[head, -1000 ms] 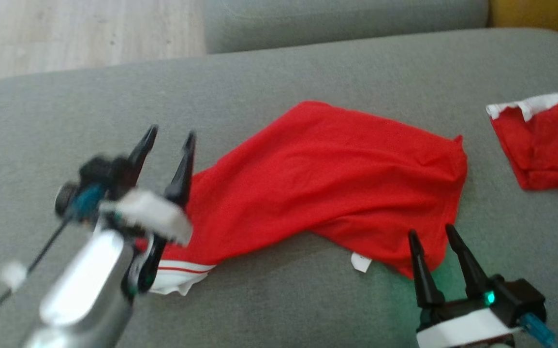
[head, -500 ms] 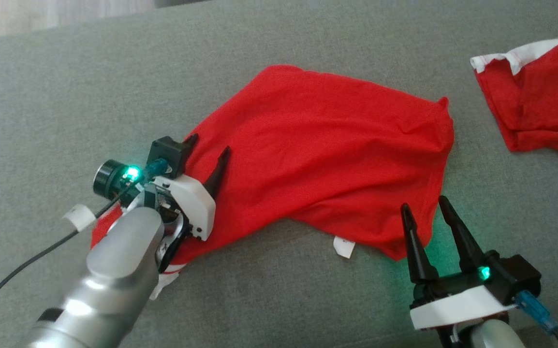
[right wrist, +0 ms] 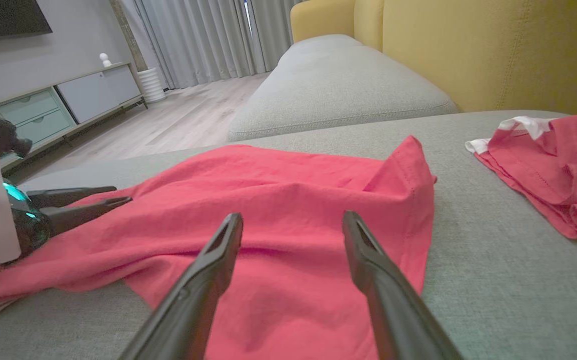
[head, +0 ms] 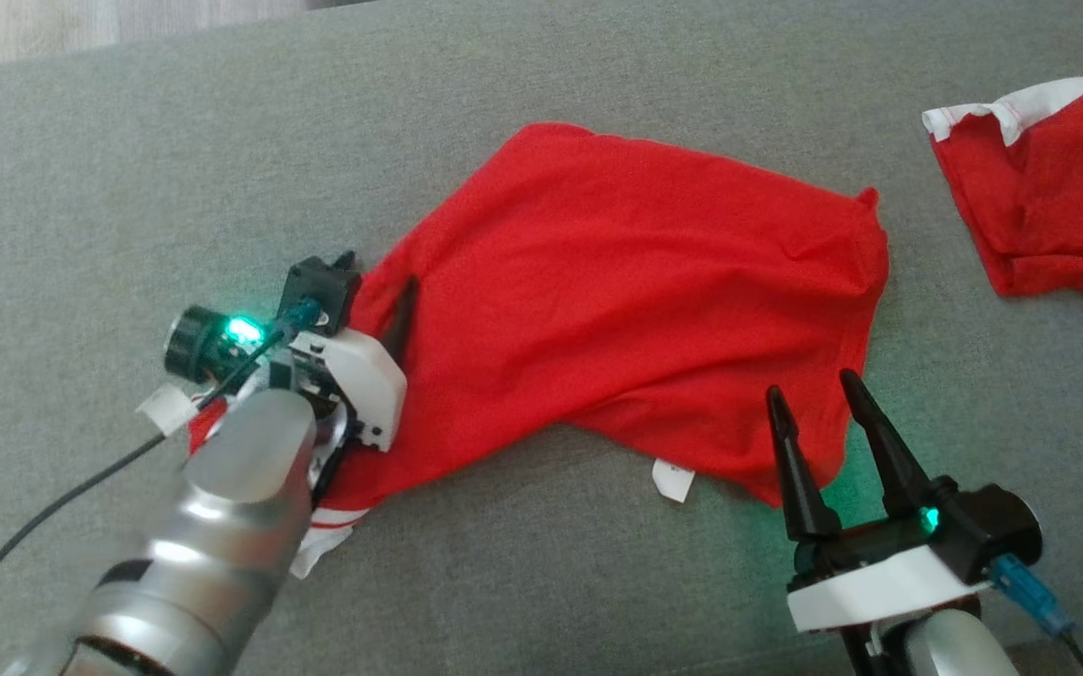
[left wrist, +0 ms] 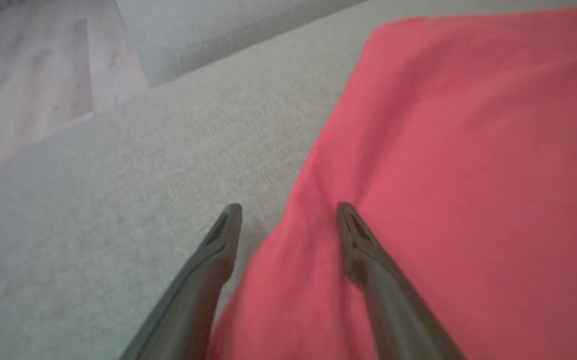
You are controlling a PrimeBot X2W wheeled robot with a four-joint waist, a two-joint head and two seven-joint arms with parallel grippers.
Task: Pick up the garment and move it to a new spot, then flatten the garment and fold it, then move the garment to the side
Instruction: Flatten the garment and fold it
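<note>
A red garment [head: 635, 310] lies crumpled across the grey sofa seat, with a white striped cuff [head: 335, 526] at its lower left and a white tag [head: 673, 479] on its near edge. My left gripper [head: 377, 272] is open and low, straddling the garment's left edge. In the left wrist view one finger [left wrist: 218, 250] rests on the sofa and the other finger [left wrist: 368, 250] presses into the red garment [left wrist: 468, 150]. My right gripper [head: 812, 387] is open, hovering over the garment's near right corner [right wrist: 278, 200] with nothing between its fingers.
A second red garment [head: 1048, 188] with a white collar lies at the far right of the seat [head: 129, 188]. Beyond the sofa are wood floor [head: 82, 28], another grey cushion [right wrist: 338, 85] and a yellow backrest [right wrist: 493, 50].
The head camera tilted down. My left gripper dropped from above the sofa onto the garment's left edge and sank into the fabric. The right gripper barely moved.
</note>
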